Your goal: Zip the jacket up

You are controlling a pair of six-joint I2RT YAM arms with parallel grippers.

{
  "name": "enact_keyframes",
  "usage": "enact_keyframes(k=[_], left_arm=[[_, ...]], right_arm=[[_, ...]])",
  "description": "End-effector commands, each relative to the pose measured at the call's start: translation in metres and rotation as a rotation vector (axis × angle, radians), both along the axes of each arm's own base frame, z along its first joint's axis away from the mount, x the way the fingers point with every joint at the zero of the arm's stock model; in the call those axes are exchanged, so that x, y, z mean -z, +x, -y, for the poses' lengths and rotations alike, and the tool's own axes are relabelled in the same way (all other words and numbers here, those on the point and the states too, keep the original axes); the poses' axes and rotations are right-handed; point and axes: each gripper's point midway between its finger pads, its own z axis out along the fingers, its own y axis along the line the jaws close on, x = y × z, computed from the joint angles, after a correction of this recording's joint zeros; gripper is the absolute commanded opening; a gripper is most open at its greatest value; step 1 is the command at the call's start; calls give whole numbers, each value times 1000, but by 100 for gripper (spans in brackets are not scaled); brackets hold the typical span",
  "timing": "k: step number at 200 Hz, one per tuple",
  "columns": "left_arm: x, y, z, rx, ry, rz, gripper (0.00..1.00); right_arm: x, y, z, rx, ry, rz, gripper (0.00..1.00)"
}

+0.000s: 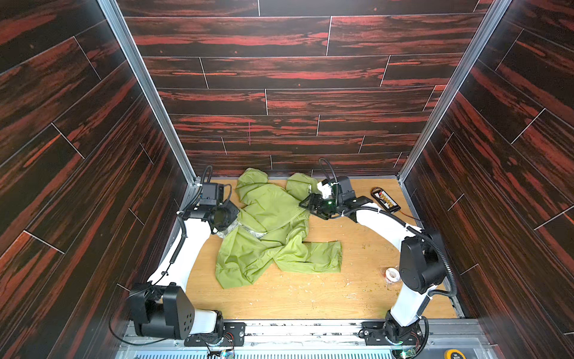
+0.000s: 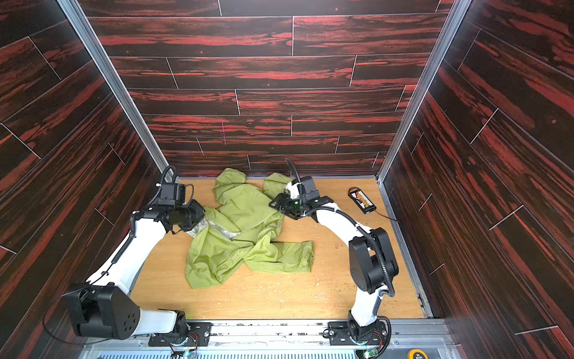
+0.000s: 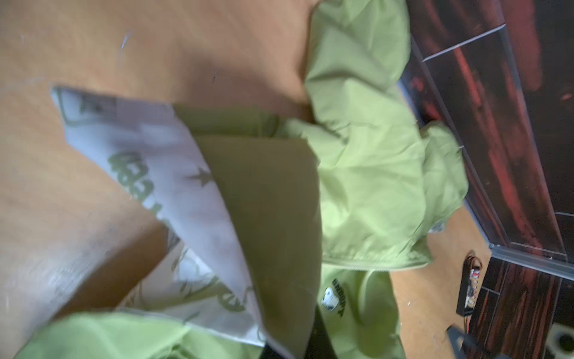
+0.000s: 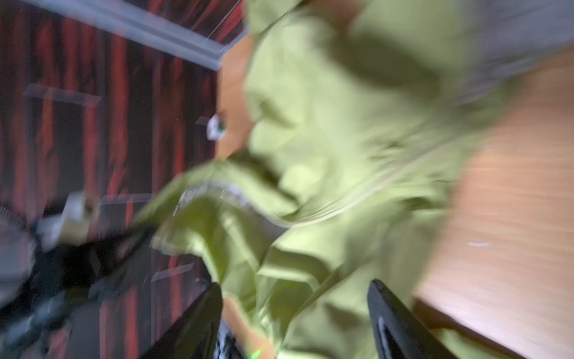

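While two arms are bending over the wooden table (image 1: 279, 301) from its near edge, one jacket (image 1: 267, 230) is lying crumpled on the far half of that table, slightly left of centre. One sleeve (image 1: 310, 258) is stretching out toward the near right.

Two grippers are standing at opposite edges of the garment.
- **Left gripper** (image 1: 226, 225): it is sitting at the jacket's left edge and is clamping the cloth there. The fold it is holding is showing the white patterned lining (image 3: 174, 174) turned outward. One small chest print (image 3: 330, 298) is facing up beside the zipper (image 3: 372, 267), which is running as one pale line across the front.
- **Right gripper** (image 1: 306, 203): it is standing at the jacket's far right edge, at the end of the zipper line. Its two fingers (image 4: 198, 323) are spreading wide apart, and green cloth is lying between them in the right wrist view. That view is blurring, so contact with the cloth cannot be told.

Two other things are lying on the table, both well apart from the jacket. One black board with wires (image 1: 385, 199) is resting at the far right, and one roll of tape (image 1: 392, 275) is sitting at the near right, just beside the right arm.
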Motion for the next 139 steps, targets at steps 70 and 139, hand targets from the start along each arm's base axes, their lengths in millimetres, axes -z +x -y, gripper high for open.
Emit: enact_keyframes(k=[70,139], left_arm=[[25,-32,21,65,-115,-96,0],[27,-27,25,42,-160,-96,0]], right_arm=[[82,99,27,237,-47,-242,80],[131,101,18,232,-44,-336,81]])
